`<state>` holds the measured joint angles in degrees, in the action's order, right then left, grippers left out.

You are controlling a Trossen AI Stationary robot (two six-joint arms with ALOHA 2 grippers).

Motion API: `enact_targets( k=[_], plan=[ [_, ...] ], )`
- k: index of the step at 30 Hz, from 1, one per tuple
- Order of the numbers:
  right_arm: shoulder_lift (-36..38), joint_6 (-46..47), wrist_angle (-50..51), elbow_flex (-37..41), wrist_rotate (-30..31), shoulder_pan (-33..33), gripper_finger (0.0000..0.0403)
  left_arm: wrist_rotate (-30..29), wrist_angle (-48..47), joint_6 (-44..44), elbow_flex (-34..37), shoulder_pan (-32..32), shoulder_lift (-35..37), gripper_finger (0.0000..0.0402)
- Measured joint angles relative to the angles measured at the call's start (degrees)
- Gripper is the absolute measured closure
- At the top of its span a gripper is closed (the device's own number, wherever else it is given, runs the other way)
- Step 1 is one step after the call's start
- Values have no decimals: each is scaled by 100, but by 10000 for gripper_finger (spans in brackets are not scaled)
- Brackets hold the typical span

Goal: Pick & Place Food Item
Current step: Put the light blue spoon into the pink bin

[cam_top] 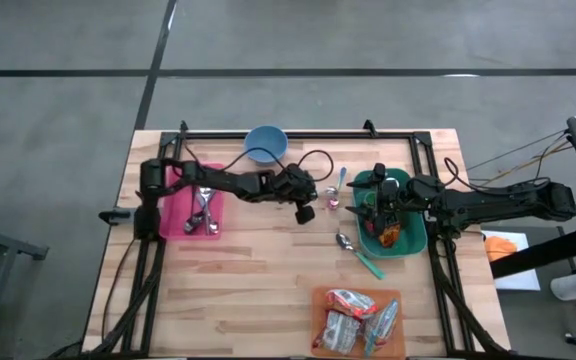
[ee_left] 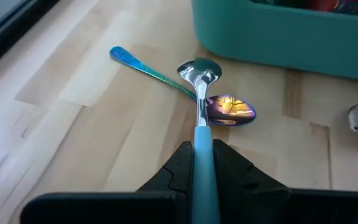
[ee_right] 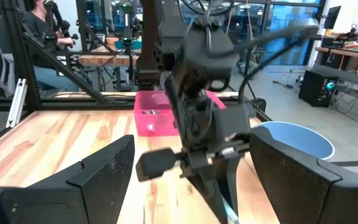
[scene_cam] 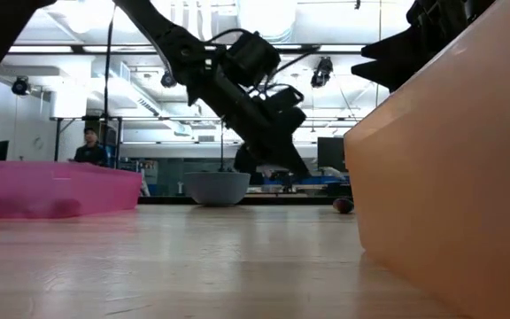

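Here the left gripper (ee_left: 202, 163) is clamped on a blue-handled spoon (ee_left: 201, 93), its long axis running toward the green bin (cam_top: 408, 238) (right gripper (cam_top: 386, 200) spread open above its food).

From above, you see the left gripper (cam_top: 313, 197) stretched across the middle of the wooden surface (cam_top: 258, 270), near the spoon (cam_top: 340, 181) lying beside the teal bin (cam_top: 413, 240). Your right gripper (cam_top: 383, 200) hangs over that bin. A blue bowl (cam_top: 265, 143) sits at the far edge, a pink tray (cam_top: 180, 215) holds cutlery on the left, and an orange tray (cam_top: 320, 300) of wrapped packets lies at the near edge.
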<state>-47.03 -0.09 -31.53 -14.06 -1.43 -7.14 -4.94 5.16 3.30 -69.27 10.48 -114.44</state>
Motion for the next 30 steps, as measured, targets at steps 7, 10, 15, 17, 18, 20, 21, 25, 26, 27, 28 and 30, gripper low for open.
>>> enact_targets(
  k=[7,10,15,17,18,20,21,25,26,27,28,30],
  plan=[
    [0,-7,0,0,2,-2,87,-346,-81,387,485,-11,654,368],
    [0,1,0,0,1,-2,87,-695,-227,662,780,-69,1077,368],
    [2,1,-7,0,2,-5,87,-1763,-926,1380,1168,-327,1879,368],
    [0,-7,-9,0,1,0,87,-2290,-1393,1779,1272,-482,2213,368],
    [0,-4,-9,0,2,-3,87,-2534,-1676,2033,1303,-557,2372,368],
    [3,1,-6,0,1,0,87,-2999,-2205,2596,1381,-713,2686,368],
    [3,-4,-3,0,2,0,87,-3194,-2510,2902,1433,-785,2826,368],
    [4,-1,0,0,2,0,87,-3672,-3674,4344,1627,-982,3437,367],
    [4,-6,5,0,1,-1,87,-3717,-3934,4689,1684,-1014,3560,367],
    [4,-7,8,0,1,0,87,-3755,-4186,5010,1751,-1035,3682,367],
    [2,-4,0,0,2,0,87,-3757,-4430,5317,1833,-1050,3804,367],
    [2,1,0,0,2,0,87,-3776,-4828,5908,2012,-1072,4040,367]
  ],
)
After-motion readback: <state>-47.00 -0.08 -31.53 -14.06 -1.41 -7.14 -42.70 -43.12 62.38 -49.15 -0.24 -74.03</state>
